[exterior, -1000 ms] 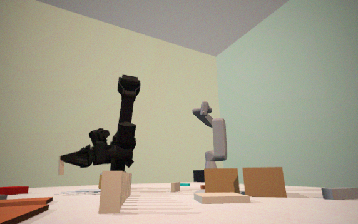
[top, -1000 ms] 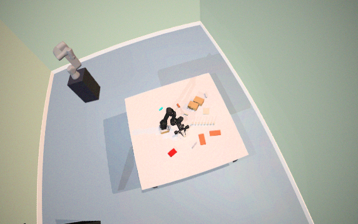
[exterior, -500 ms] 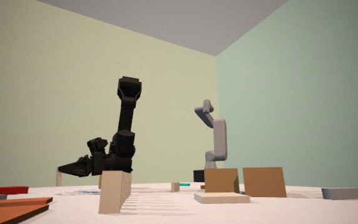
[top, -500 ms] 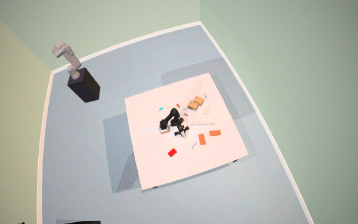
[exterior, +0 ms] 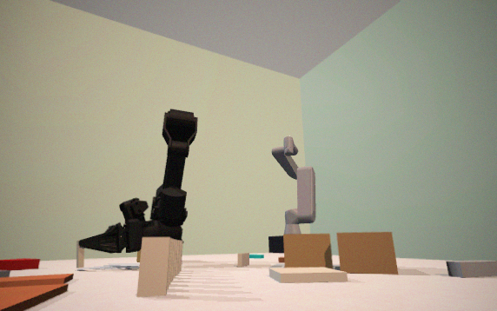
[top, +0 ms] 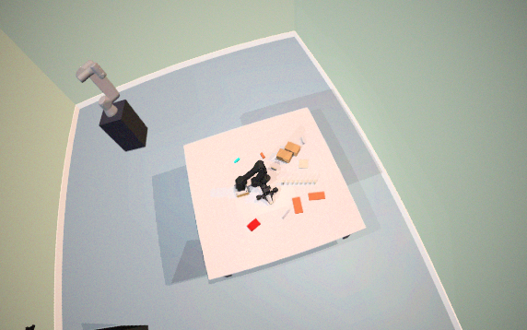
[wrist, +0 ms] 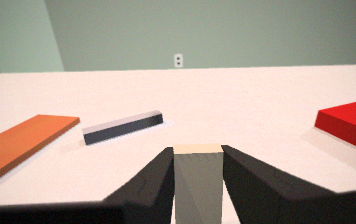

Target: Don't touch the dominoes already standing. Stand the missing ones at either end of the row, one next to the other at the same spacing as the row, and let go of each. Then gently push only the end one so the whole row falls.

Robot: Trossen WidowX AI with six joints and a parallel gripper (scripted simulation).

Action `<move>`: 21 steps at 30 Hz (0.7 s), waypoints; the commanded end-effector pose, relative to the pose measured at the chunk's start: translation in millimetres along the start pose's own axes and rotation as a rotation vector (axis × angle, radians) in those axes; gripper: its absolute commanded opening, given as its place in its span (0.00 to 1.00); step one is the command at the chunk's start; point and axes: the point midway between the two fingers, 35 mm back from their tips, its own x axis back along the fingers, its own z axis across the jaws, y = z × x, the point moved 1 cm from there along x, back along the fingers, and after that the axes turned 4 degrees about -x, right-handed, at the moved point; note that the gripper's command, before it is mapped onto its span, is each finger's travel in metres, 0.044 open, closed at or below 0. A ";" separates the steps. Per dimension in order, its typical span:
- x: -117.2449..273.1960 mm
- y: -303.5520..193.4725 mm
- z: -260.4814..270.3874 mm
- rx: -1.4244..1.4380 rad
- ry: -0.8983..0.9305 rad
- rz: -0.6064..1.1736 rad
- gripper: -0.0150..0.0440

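Note:
My gripper (top: 270,198) (exterior: 81,244) (wrist: 198,149) is shut on a beige domino (exterior: 80,256) (wrist: 198,187) by its upper end. The domino hangs upright, its lower end at or just above the table; any contact cannot be told. The row of standing beige dominoes (top: 299,182) (exterior: 154,267) is evenly spaced, to the right of my gripper in the top view. The held domino is apart from the row, off its near-arm end. A small beige block (exterior: 242,260) stands farther back in the exterior view; whether it is a domino is unclear.
Orange slabs (top: 298,205) (top: 316,195) (wrist: 35,140), a grey bar (top: 286,214) (wrist: 124,128) and a red block (top: 253,225) (wrist: 342,123) lie in front. Brown boxes (top: 285,156) (exterior: 367,253) and a flat cream block (top: 303,163) (exterior: 308,274) are behind the row.

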 end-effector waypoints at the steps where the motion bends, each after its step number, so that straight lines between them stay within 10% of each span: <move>1: -0.2 -0.2 -0.6 -0.004 -0.004 -0.002 0.44; 15: -0.2 -0.2 -0.6 -0.004 -0.004 -0.002 1.00; 21: 1.1 13.7 3.2 -0.003 -0.003 -0.002 1.00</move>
